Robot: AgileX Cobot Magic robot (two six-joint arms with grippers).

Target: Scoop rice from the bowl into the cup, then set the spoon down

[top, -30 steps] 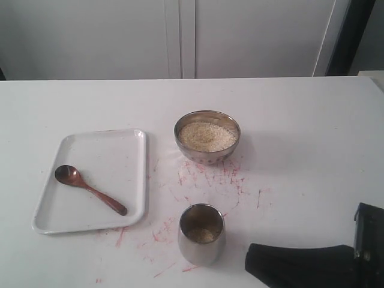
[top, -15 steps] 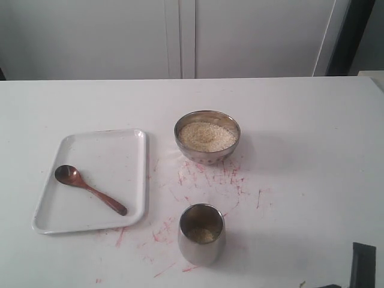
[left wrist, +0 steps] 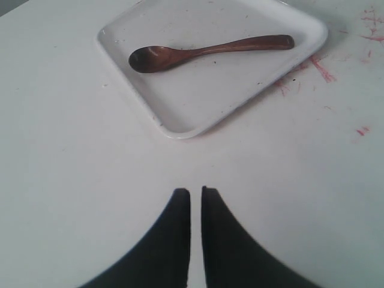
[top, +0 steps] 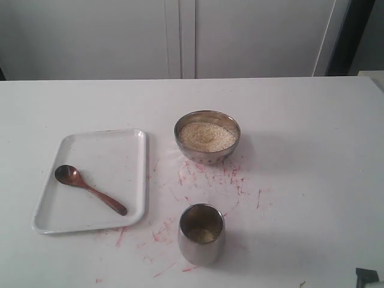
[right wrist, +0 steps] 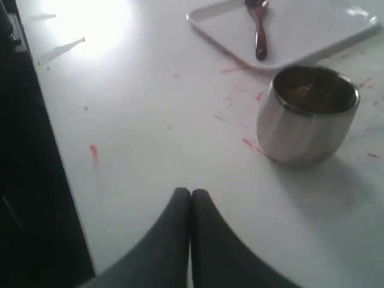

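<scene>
The dark wooden spoon [top: 90,189] [left wrist: 204,50] [right wrist: 258,27] lies on the white tray [top: 129,141] [left wrist: 180,120] [right wrist: 312,42] at the left. A wide steel bowl [top: 207,157] heaped with rice [top: 207,136] stands mid-table. In front of it stands the steel cup [top: 201,234] [right wrist: 307,114], with some rice [top: 203,234] at its bottom. My left gripper [left wrist: 195,191] hovers over bare table short of the tray, slightly open and holding nothing. My right gripper [right wrist: 191,193] is shut and empty, a little way from the cup. Neither gripper shows in the exterior view.
Red scratch marks [top: 210,177] cover the white table [top: 300,150] between bowl, cup and tray. A dark part of the right arm [top: 366,277] peeks in at the bottom right corner. The table's edge [right wrist: 57,156] borders a dark drop beside my right gripper.
The right arm has pulled back out of the exterior view toward the bottom right corner. Spoon, bowl and cup have not moved.
</scene>
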